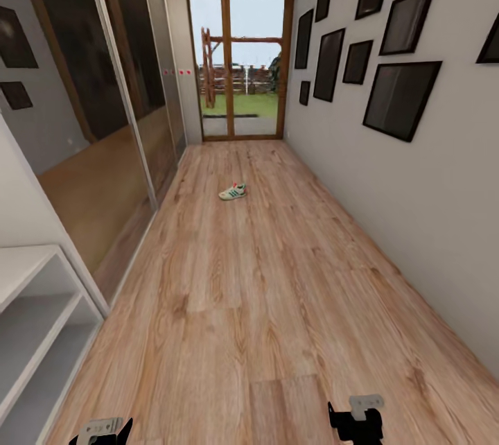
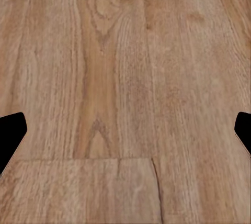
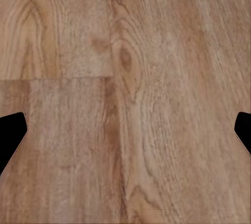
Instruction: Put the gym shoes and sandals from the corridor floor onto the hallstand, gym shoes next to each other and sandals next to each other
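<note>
One gym shoe (image 1: 233, 191), white with green stripes and a red patch, lies alone on the corridor floor (image 1: 277, 292) well ahead of me, near the middle of the corridor. The white hallstand (image 1: 34, 320) with its two open shelves stands at the near left. The other gym shoe and both sandals are out of view. My left gripper (image 1: 102, 431) and right gripper (image 1: 355, 421) hang low at the bottom of the head view. In both wrist views the dark fingertips (image 2: 11, 132) (image 3: 11, 132) stand wide apart over bare wood planks, holding nothing.
Mirrored sliding wardrobe doors (image 1: 125, 119) line the left side. The right wall (image 1: 416, 188) carries several dark picture frames. A glass door (image 1: 239, 64) with a wooden frame closes the far end, with a garden behind it.
</note>
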